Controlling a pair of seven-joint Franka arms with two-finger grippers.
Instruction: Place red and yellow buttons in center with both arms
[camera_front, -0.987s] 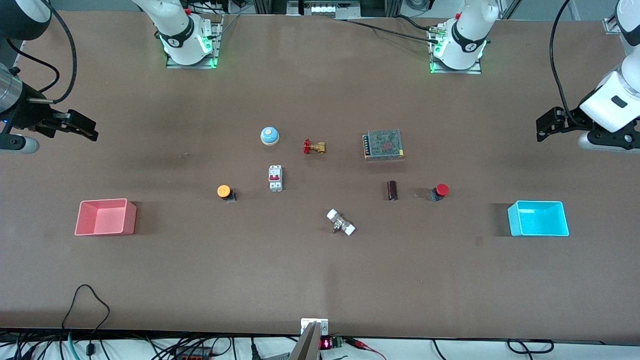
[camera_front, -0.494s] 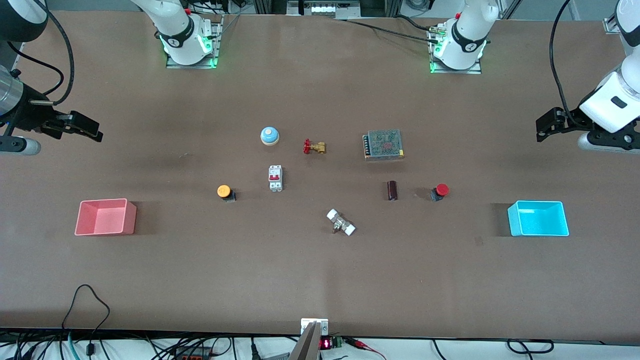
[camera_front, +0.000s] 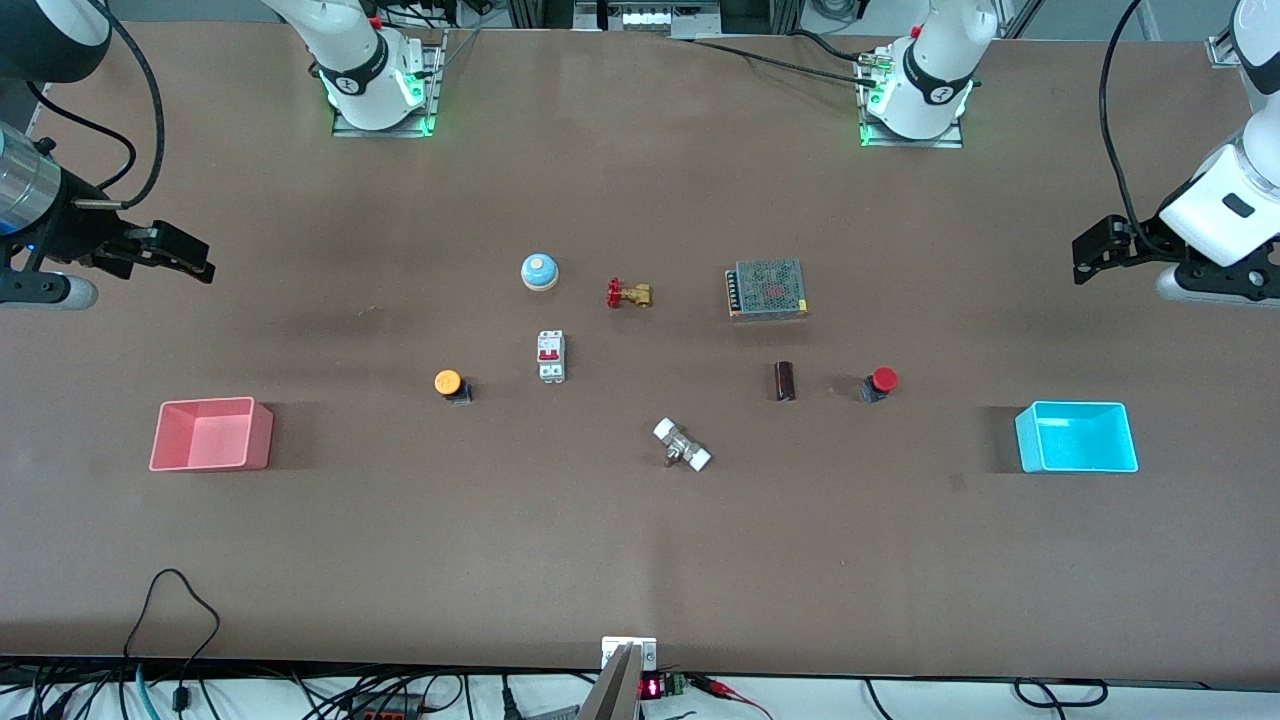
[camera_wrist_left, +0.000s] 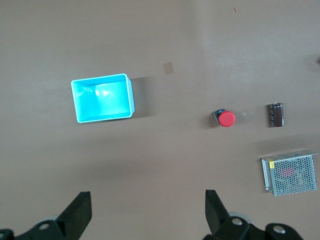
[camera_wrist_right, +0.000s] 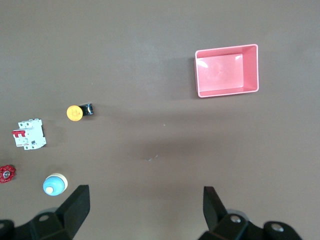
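The red button (camera_front: 880, 382) lies on the brown tabletop (camera_front: 620, 520) toward the left arm's end; it also shows in the left wrist view (camera_wrist_left: 225, 118). The yellow button (camera_front: 450, 384) lies toward the right arm's end and shows in the right wrist view (camera_wrist_right: 78, 111). My left gripper (camera_front: 1082, 262) is open and empty, high over bare table near the left arm's end; its jaws (camera_wrist_left: 148, 207) stand wide apart. My right gripper (camera_front: 196, 265) is open and empty, high over bare table near the right arm's end, jaws (camera_wrist_right: 146, 205) wide apart.
Between the buttons lie a white circuit breaker (camera_front: 551, 356), a blue dome bell (camera_front: 539, 271), a brass valve with a red handle (camera_front: 628, 294), a mesh power supply (camera_front: 767, 289), a dark cylinder (camera_front: 785, 380) and a white-ended fitting (camera_front: 682, 445). A pink bin (camera_front: 211, 434) and a cyan bin (camera_front: 1076, 437) stand near the table's ends.
My right gripper has moved a little toward the table's middle. The left arm and all objects have not moved.
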